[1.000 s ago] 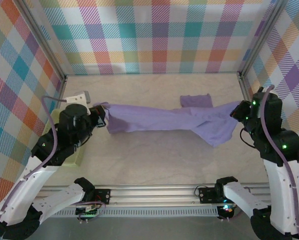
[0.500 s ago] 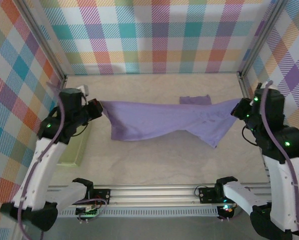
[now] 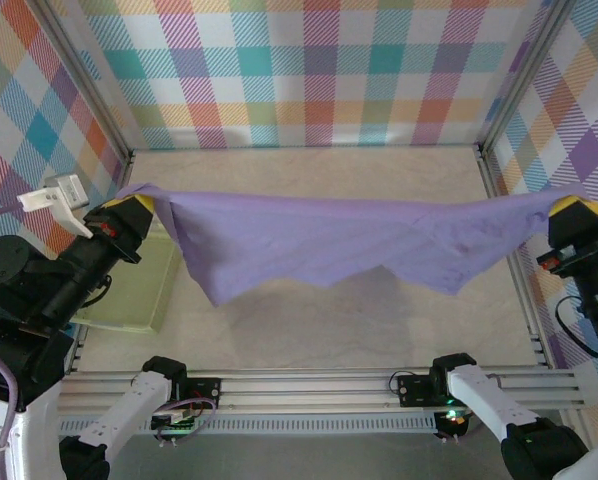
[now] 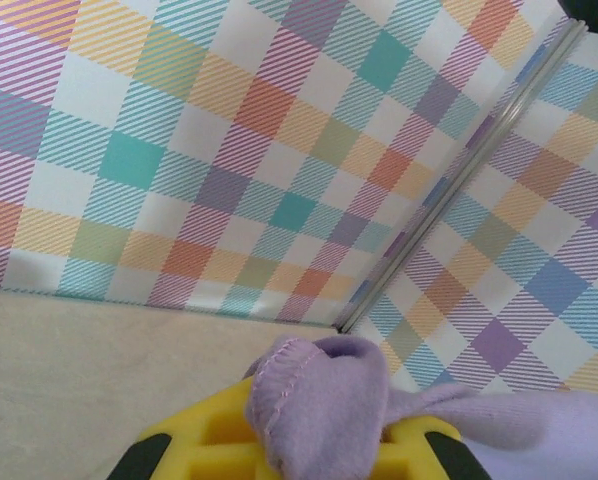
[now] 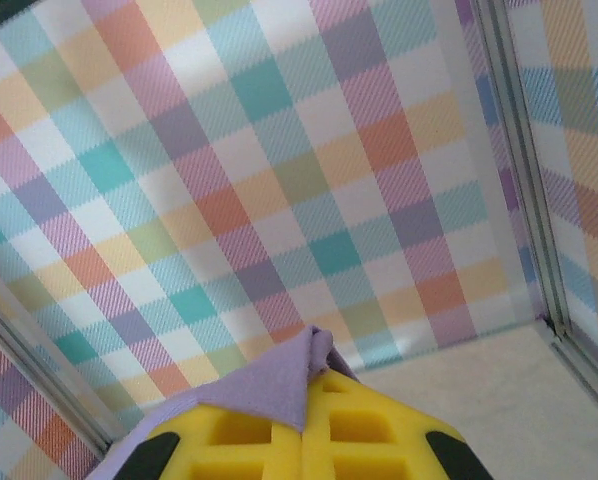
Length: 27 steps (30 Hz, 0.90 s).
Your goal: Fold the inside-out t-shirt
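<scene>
The inside-out t-shirt, plain lavender fabric, hangs stretched in the air across the table between both arms, its lower edge sagging in ragged points. My left gripper is shut on its left end, where a stitched hem of the t-shirt bunches over the yellow fingers. At the far right my right gripper is shut on the other end, and a corner of the t-shirt pokes up between its yellow fingers.
A pale green tray lies at the table's left edge under the left arm. Plaid walls with metal frame posts close in the back and sides. The marble-look tabletop lies below the hanging cloth.
Both arms have risen and pulled apart towards the side walls, lifting the t-shirt off the table and stretching it out wider. The part that lay on the table at the back is now up.
</scene>
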{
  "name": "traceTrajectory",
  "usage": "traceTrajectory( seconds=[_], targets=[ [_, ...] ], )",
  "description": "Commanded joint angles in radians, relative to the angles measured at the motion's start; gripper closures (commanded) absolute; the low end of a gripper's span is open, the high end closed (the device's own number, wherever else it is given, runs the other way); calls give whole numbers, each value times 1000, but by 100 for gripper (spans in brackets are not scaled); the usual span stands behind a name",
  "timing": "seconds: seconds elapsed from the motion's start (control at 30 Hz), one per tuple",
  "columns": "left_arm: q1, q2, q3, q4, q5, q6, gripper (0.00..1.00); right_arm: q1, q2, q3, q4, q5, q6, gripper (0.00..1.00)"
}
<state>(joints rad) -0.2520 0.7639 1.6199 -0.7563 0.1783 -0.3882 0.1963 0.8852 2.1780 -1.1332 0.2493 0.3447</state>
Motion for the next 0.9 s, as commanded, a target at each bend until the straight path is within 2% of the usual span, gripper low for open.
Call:
traceTrajectory(
  seconds=[0.0,0.23,0.5,0.53,0.6,0.67,0.7,0.77,0.83,0.87],
  targets=[
    [9,80,8,6,-72,-13,100,-5,80,-10,67,53,-59,100],
    [10,340,12,-23,-267,-25,100,-5,278,-146,227,159,-124,100],
    [10,790,3,10,-294,-53,100,-6,543,-412,458,22,-98,100],
    [10,857,20,9,-307,-60,98,-8,595,-432,477,22,-94,100],
    [11,991,83,-3,-338,-61,87,-20,717,-424,499,10,-89,100],
    [14,1145,211,-50,-391,-56,82,-36,864,-360,503,-9,-87,100],
    [16,1237,313,-91,-407,-51,79,-48,952,-290,485,-11,-85,94],
    [25,1411,552,-212,-430,-41,67,-67,1127,-100,389,-15,-78,72],
    [28,1571,843,-389,-469,-41,53,-78,1287,132,226,5,-67,56],
    [27,1612,932,-449,-476,-42,48,-78,1327,199,170,14,-67,49]
  ],
)
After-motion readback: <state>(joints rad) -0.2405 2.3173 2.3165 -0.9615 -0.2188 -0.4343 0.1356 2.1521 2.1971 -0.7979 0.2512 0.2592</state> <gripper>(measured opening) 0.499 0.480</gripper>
